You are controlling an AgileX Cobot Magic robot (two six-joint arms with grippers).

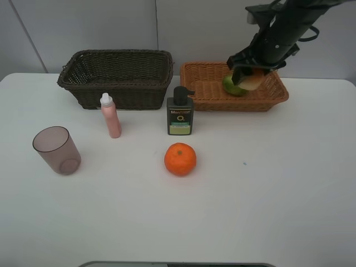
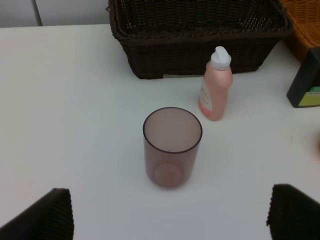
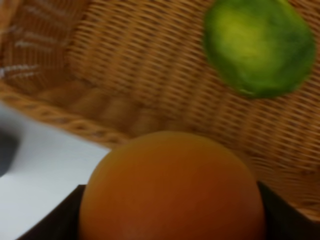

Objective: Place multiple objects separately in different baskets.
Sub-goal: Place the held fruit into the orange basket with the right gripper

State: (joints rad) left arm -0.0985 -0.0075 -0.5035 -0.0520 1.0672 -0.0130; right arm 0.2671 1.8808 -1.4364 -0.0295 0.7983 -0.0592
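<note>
My right gripper [image 1: 251,72] is shut on the red-yellow fruit [image 1: 254,81] and holds it over the shallow orange-tan basket [image 1: 203,92]. In the right wrist view the fruit [image 3: 172,190] sits between the fingers, hiding part of the basket's near rim. The green fruit [image 1: 232,85] lies in that basket [image 3: 260,47]. The orange [image 1: 179,159], the dark green pump bottle [image 1: 179,114], the slim pink bottle [image 1: 110,116] and the pink cup [image 1: 56,150] stand on the table. The dark brown basket [image 1: 117,78] is empty. My left gripper [image 2: 172,215] is open, well back from and above the cup [image 2: 172,147].
The white table [image 1: 267,183] reaches to the wall at the back. The pump bottle stands close in front of the gap between the two baskets. In the left wrist view the pink bottle [image 2: 216,87] stands just before the dark basket [image 2: 200,45].
</note>
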